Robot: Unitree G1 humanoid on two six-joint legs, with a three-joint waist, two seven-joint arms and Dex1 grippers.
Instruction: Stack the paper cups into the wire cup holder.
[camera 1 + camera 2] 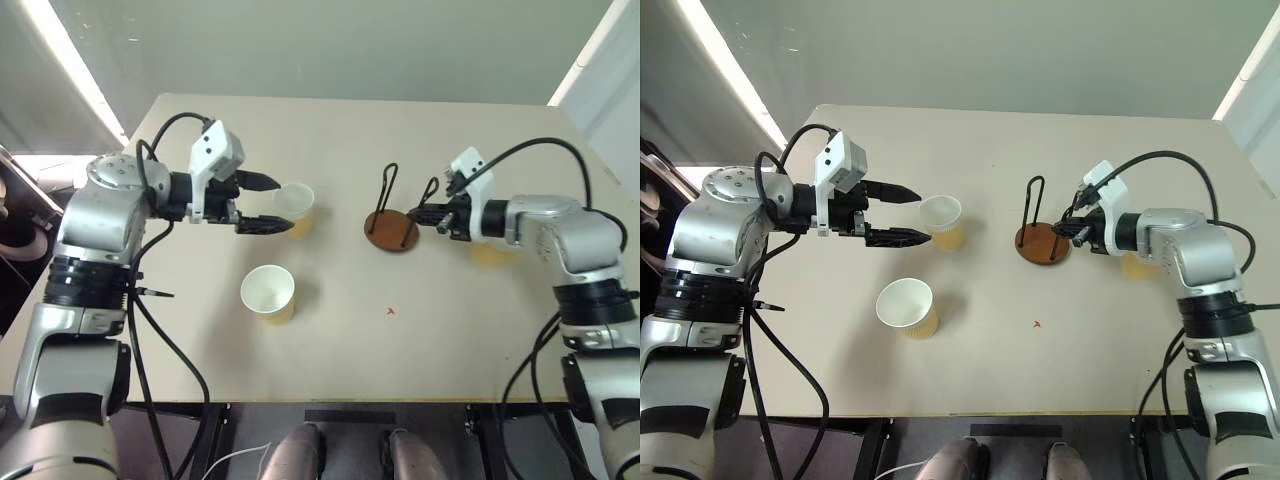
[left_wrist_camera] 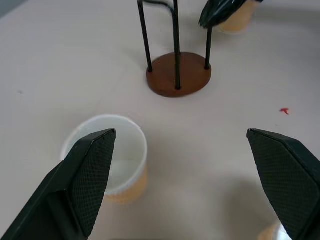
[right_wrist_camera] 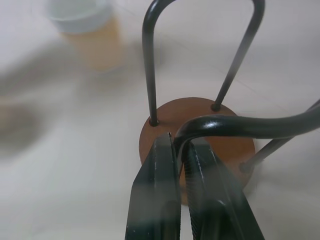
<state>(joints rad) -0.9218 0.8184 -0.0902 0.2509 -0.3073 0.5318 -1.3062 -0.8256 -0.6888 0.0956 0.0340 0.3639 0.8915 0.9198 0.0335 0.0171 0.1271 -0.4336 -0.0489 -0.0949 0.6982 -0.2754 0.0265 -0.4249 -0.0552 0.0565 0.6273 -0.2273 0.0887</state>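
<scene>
Holder being moved into place, by the look of it, with no cup stacked yet. On the table [image 1: 330, 120]: wire cup holder [image 1: 391, 230] right of centre, empty; one paper cup [image 1: 295, 208] left of centre, a second cup [image 1: 268, 293] nearer the front edge, a third cup [image 1: 490, 257] towards the right edge, mostly hidden behind the right arm. Right hand [image 1: 432, 215] clamped shut on the holder's nearer wire loop, presumably moving it towards the front edge. Left hand [image 1: 277, 205] spread wide, holding nothing, fingers either side of the left-of-centre cup but apart from it. Next move likely: shift the holder towards the front edge with the right hand, then let go of it, the left hand staying open. Right wrist view: pinch on the wire plain, fingers [image 3: 160, 200] pressed tight to the loop, which the head views leave unclear. Left wrist view: left finger overlaps the cup, no gap to be seen.
</scene>
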